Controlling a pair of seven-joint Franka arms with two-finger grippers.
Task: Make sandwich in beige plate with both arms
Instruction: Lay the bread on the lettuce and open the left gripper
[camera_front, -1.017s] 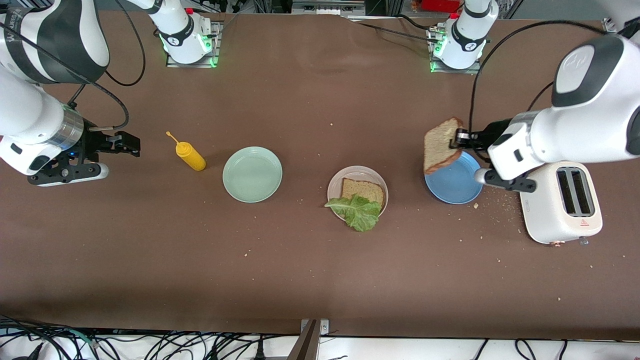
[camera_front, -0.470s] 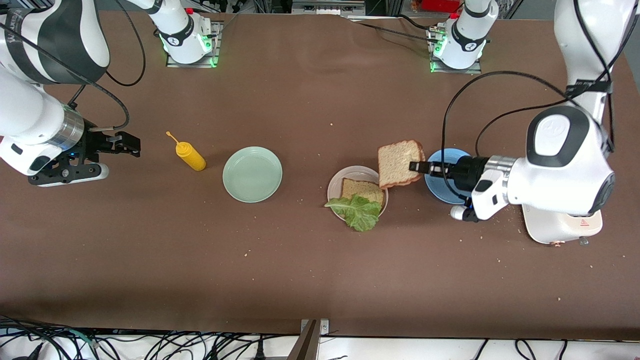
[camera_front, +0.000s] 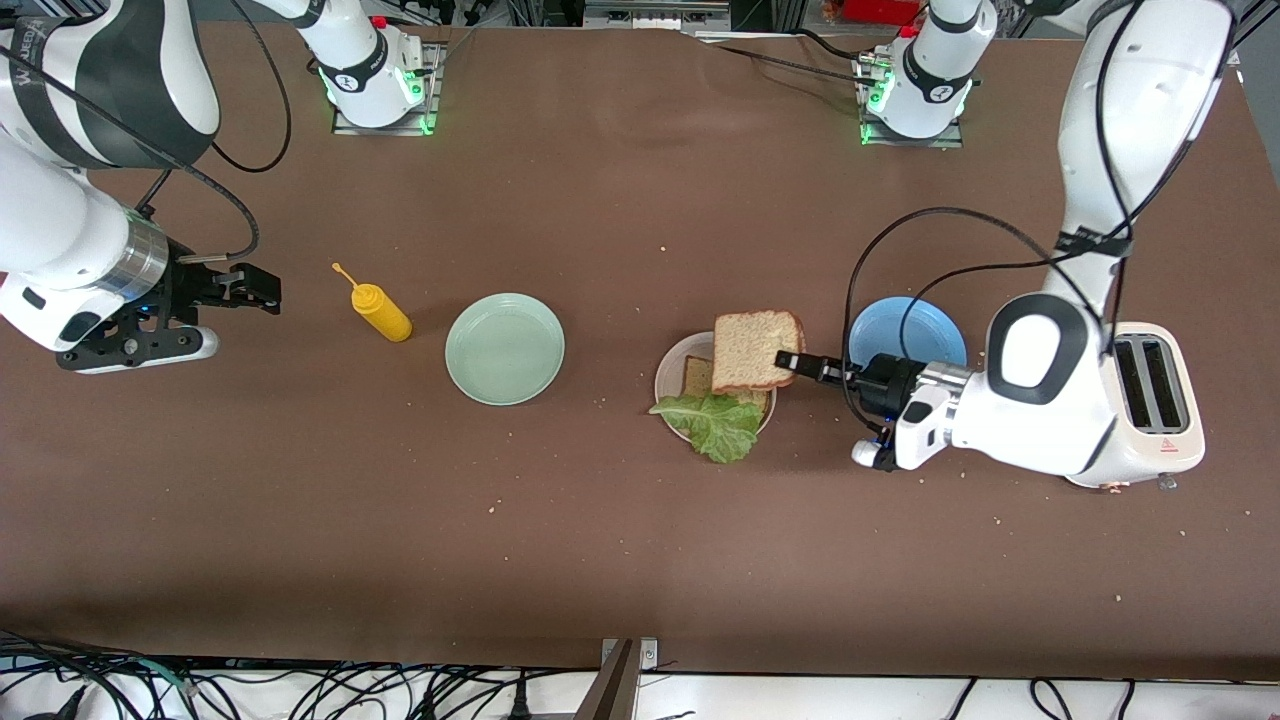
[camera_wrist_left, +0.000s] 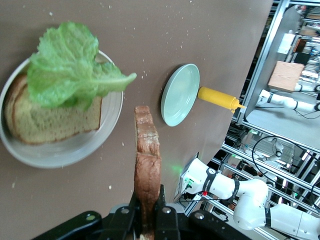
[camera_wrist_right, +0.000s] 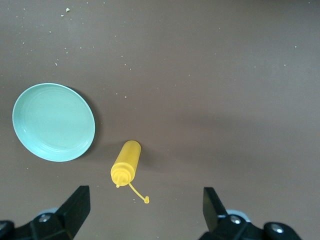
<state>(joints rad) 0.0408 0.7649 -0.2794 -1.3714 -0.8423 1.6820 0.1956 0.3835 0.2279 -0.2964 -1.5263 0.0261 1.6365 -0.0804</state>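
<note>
Brown top slice (camera_front: 757, 351) is pinched in the left gripper (camera_front: 790, 362) over the beige plate (camera_front: 672, 365); next, lower it flat onto the lettuce (camera_front: 712, 424). Right gripper (camera_front: 262, 290) waits wide open, empty, over the table's right-arm end.

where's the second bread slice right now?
In the front view the second bread slice is in the air, clamped in the left gripper, over the beige plate that holds the first slice and the lettuce leaf, beside the blue plate.
</note>
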